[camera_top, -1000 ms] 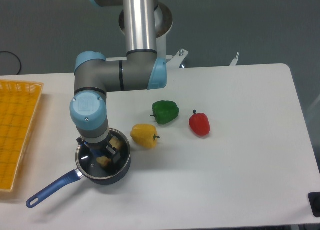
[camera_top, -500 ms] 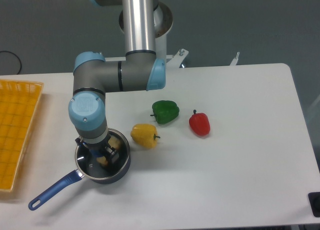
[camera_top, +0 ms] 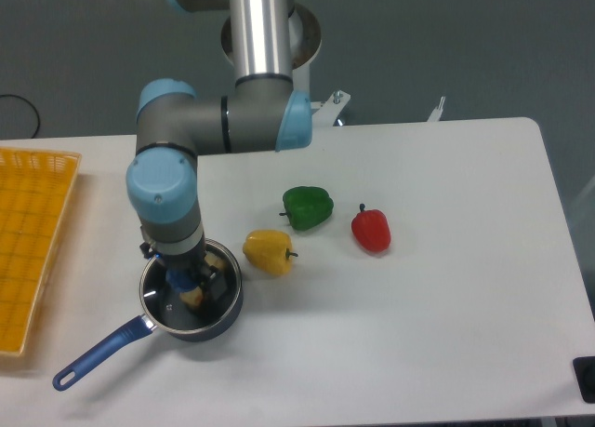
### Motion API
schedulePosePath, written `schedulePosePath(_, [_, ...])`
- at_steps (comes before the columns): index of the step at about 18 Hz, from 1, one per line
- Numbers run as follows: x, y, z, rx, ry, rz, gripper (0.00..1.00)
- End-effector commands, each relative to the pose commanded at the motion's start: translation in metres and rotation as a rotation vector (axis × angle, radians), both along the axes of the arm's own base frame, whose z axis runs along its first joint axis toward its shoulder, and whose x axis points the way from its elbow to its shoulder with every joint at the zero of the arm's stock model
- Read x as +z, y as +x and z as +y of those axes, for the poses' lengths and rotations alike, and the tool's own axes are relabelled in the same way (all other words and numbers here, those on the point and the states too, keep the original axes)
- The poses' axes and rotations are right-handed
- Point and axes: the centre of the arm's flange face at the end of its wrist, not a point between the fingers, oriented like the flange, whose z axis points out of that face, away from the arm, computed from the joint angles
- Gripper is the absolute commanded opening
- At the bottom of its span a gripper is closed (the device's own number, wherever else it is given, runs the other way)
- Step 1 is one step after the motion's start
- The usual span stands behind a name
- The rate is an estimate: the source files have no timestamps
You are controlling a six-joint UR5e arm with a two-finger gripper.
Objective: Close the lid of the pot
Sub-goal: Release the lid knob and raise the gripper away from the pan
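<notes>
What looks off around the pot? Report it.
Nothing is spilled or damaged. The pot stands upright with the lid seated level on it and food visible through the glass. The gripper sits at the lid's blue knob. Three peppers lie apart on the table.

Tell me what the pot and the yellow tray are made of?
The small round dark grey pot looks like metal with a dull dark coating; its long blue handle looks like smooth plastic, though I can't be sure. The flat yellow tray looks like plastic, moulded in a grid of little squares.
</notes>
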Motion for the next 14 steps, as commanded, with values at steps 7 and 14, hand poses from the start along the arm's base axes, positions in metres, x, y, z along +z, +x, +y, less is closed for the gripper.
schedulePosePath(7, [0.03, -0.123, -0.083, -0.144, 0.007, 0.038, 1.0])
schedulePosePath(14, [0.026, -0.222, -0.172, -0.328, -0.029, 0.028, 1.0])
